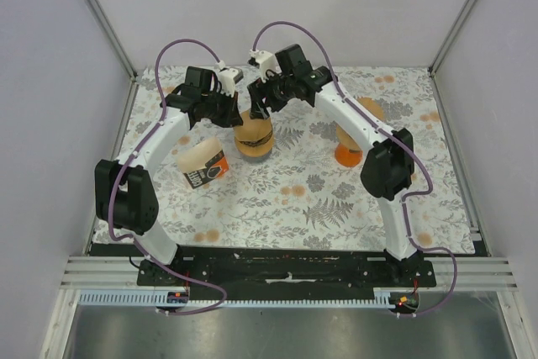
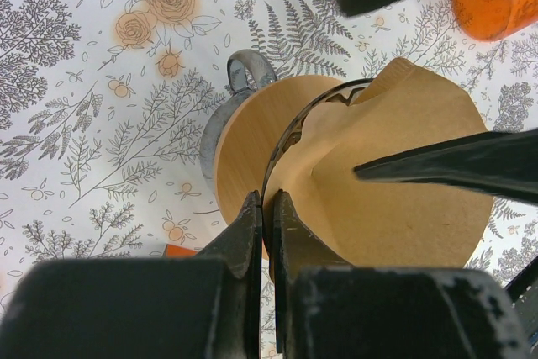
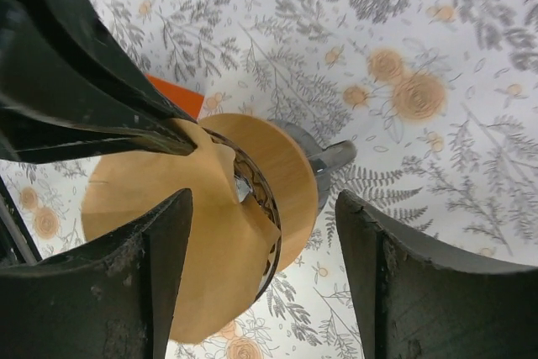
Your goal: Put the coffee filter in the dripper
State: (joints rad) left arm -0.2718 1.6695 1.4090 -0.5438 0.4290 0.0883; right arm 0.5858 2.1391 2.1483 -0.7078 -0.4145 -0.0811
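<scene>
The dripper (image 1: 253, 147), a wooden collar (image 2: 239, 145) with a grey handle (image 2: 249, 68), stands at mid table. The brown paper coffee filter (image 2: 403, 208) sits crumpled inside its dark rim. My left gripper (image 2: 266, 208) is shut on that rim at its near edge, with the filter's edge pinched against it. From the other side, my right gripper (image 3: 265, 279) hangs open over the dripper (image 3: 294, 170), one finger over the filter (image 3: 168, 216) and the other over the cloth. In the top view both grippers, left (image 1: 230, 114) and right (image 1: 260, 110), meet just behind the dripper.
A cylindrical pack with an orange and black label (image 1: 204, 166) lies on its side left of the dripper. An orange stand with a brown cone on it (image 1: 349, 150) is to the right. The floral tablecloth (image 1: 319, 199) covers the table, and white walls enclose it.
</scene>
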